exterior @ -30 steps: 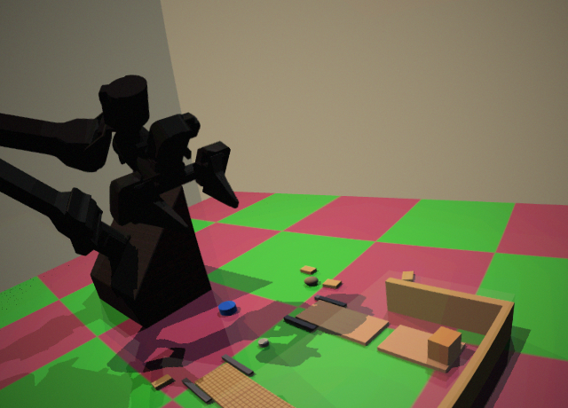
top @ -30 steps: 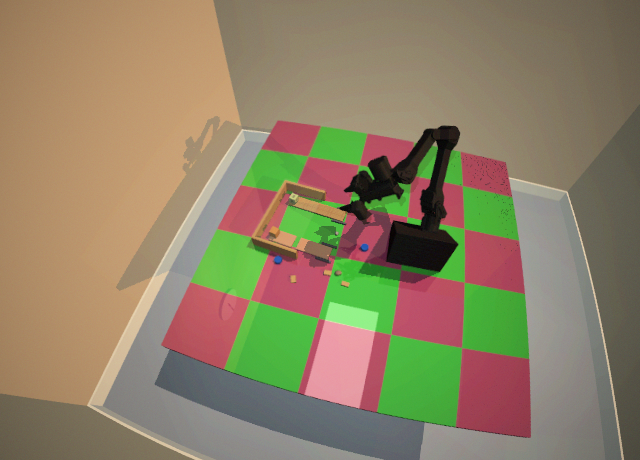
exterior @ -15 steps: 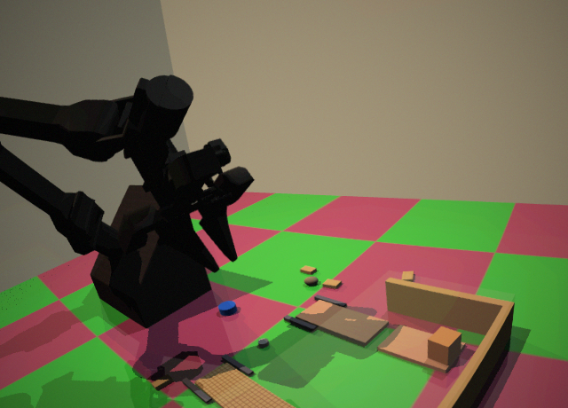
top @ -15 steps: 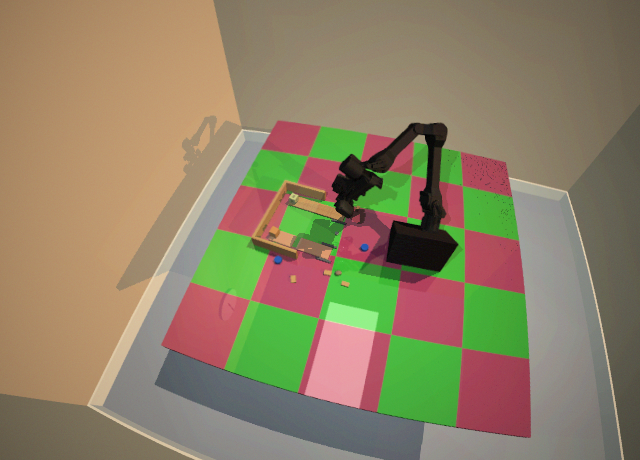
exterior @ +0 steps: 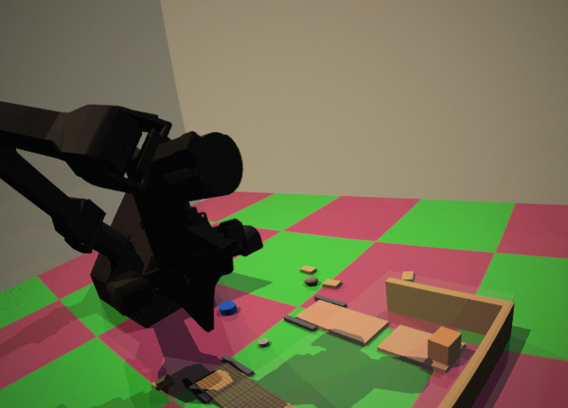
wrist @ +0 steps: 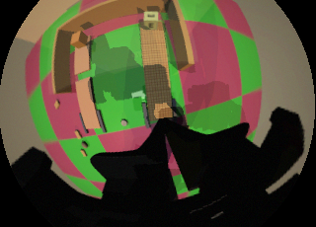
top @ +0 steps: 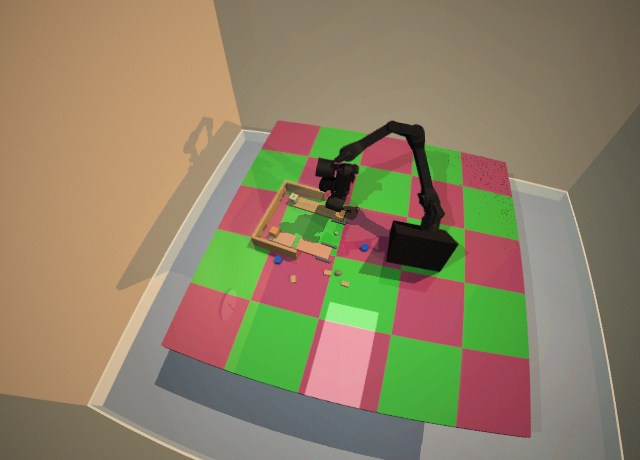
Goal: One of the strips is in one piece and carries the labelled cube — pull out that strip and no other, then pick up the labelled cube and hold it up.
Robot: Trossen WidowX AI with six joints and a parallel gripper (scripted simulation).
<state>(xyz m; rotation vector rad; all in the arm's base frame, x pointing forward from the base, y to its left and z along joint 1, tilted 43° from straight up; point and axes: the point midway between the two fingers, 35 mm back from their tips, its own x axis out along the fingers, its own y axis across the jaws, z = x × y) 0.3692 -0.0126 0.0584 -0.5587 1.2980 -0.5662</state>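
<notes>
The labelled cube [top: 293, 197] [wrist: 151, 17], pale with dark marks, sits on the far end of a one-piece strip [top: 310, 205] [exterior: 248, 385] [wrist: 156, 44] with a grid pattern. The other strip is in two parts: a near piece [top: 315, 249] [exterior: 342, 321] [wrist: 87, 104] and a far piece [top: 283, 239] [exterior: 398, 340] [wrist: 82, 59], with a gap between. A plain orange cube [top: 273, 231] [exterior: 444, 349] [wrist: 79, 38] stands on the far piece. My gripper [exterior: 209, 328] [wrist: 162, 121] is shut and empty, above the near end of the one-piece strip.
A three-sided wooden wall [top: 268, 217] [exterior: 422, 307] [wrist: 185, 35] stands around the strips' far ends. Dark low bars flank both near ends. A grey pebble [top: 336, 233] [exterior: 263, 342] [wrist: 123, 122] lies between the strips. Blue discs [top: 364, 247] [top: 278, 259] and several small blocks lie outside.
</notes>
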